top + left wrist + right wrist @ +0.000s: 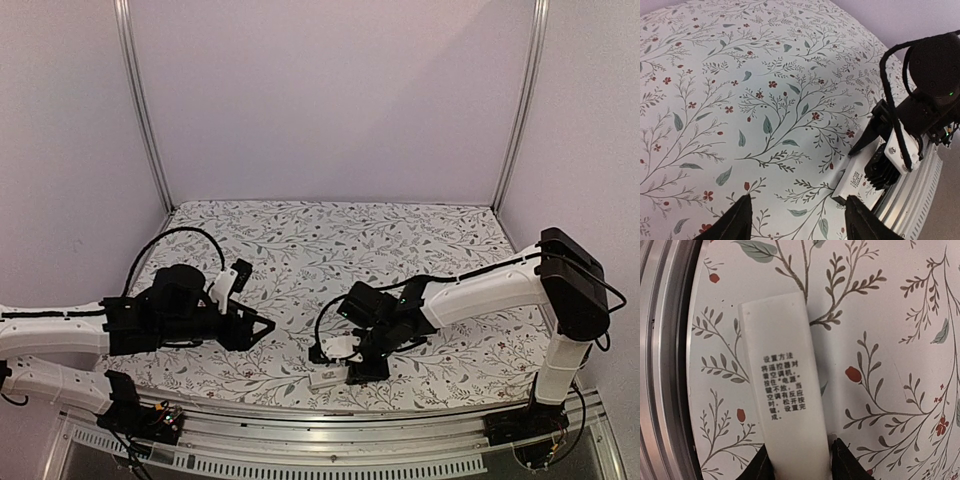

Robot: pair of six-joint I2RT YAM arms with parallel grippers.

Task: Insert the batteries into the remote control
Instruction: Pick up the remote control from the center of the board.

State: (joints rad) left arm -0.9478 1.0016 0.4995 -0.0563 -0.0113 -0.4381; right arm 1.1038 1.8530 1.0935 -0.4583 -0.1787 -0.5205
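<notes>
Top external. The remote control is being seen lying flat on the floral table, close to the front rail. Its long axis is running roughly left to right along that edge. The right gripper is being held directly over its right-hand end, and the free end is being left pointing toward the left arm. The left gripper is being kept well apart. From it the remote is lying to the right and nearer the front edge. The right arm is clearly the nearer one.

Left wrist. The left gripper's fingers are being shown spread wide, with only bare cloth between them. The remote is being seen off to the right by the rail, under the right gripper's black body.

Right wrist. The remote's printed face is being shown upward, with its length running straight away from the camera, parallel to the rail. Its near end is being flanked by both fingertips, one against each long side. They appear to be touching, so the remote is being judged as clamped across its width. No open battery bay is being shown on the visible part. No batteries are being seen in any view.

The coming move is being judged to depend on that crosswise hold at one end, since the far end is being left unsupported.
</notes>
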